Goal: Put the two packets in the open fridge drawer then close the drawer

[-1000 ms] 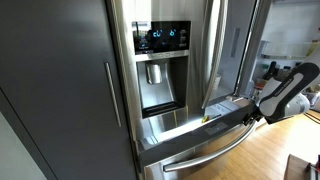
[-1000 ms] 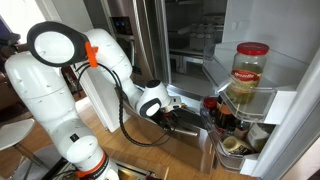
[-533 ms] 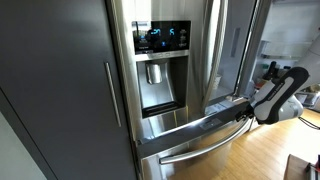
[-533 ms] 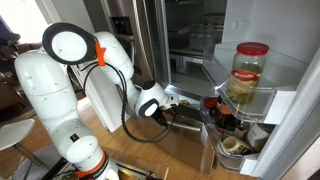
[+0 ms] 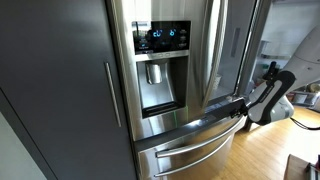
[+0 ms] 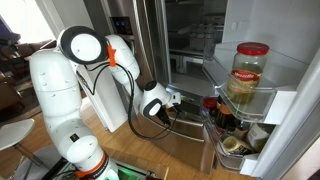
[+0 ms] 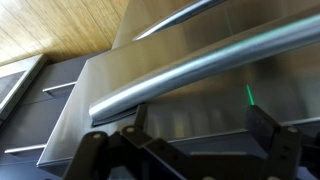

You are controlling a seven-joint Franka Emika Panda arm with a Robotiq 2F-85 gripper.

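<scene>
a domestic kitchen is indicated by a stainless-steel refrigerator (image 5: pixel 185 70) fitted with a lit control panel (image 5: pixel 162 38), a water and ice dispenser (image 5: pixel 160 85) and a pull-out fridge drawer (image 5: pixel 195 125), installed beside a tall dark cabinet (image 5: pixel 55 90) with a vertical bar handle (image 5: pixel 111 95). a wooden floor (image 5: pixel 265 150) is laid in front of it. food storage is shown by a red-lidded jar (image 6: pixel 250 68) and bottles (image 6: pixel 222 115) kept on the shelves of the open refrigerator door (image 6: pixel 275 105).
</scene>
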